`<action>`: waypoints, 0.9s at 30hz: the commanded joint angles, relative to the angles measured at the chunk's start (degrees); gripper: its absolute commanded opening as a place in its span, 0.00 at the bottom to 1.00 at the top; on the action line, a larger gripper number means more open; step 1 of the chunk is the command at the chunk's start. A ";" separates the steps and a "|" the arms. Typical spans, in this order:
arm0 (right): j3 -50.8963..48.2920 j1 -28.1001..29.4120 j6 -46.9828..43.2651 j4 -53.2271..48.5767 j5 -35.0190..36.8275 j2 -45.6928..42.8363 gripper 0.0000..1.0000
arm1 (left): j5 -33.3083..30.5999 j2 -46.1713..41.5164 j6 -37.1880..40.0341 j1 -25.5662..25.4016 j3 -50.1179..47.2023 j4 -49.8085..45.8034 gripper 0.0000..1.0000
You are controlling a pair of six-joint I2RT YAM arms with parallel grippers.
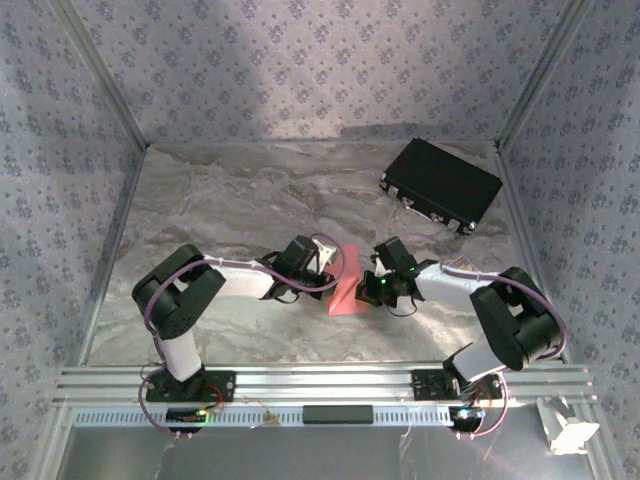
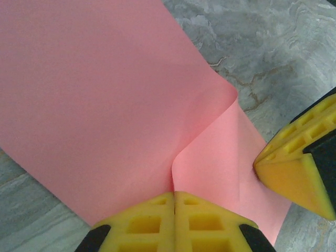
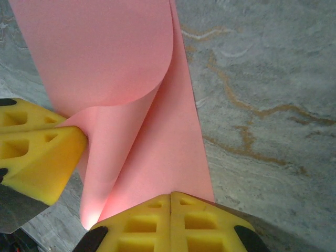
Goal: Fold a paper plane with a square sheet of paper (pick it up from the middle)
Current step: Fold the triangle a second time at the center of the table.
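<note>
The square sheet of paper (image 1: 345, 288) is salmon pink and lying on the marble table, bent into a loose curl between both grippers. In the left wrist view the paper (image 2: 105, 94) buckles into a fold that runs straight into my left gripper (image 2: 174, 193), whose jaws are pressed shut on it. My right gripper (image 3: 171, 195) is also shut, with the paper (image 3: 157, 136) coming out from between its yellow fingertips. The left gripper's fingers (image 3: 37, 152) grip the rolled edge close by. From above, the left gripper (image 1: 328, 268) and right gripper (image 1: 366, 286) meet at the sheet.
A black rectangular case (image 1: 441, 185) lies at the back right of the grey marble table (image 1: 230, 200). Patterned walls enclose the table on three sides. The aluminium rail (image 1: 320, 382) with the arm bases runs along the near edge.
</note>
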 commanded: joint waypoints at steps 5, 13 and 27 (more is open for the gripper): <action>0.53 -0.01 -0.97 -2.95 2.16 -0.89 0.06 | 2.66 1.01 -1.76 0.38 -1.36 0.65 0.01; 0.55 -0.90 -0.99 -4.92 2.29 -5.77 0.10 | 7.45 3.02 -8.95 0.03 -1.38 1.84 0.03; -2.38 -0.75 2.37 2.62 -0.47 -1.59 0.08 | 7.11 1.57 -7.89 -0.32 0.40 1.16 0.03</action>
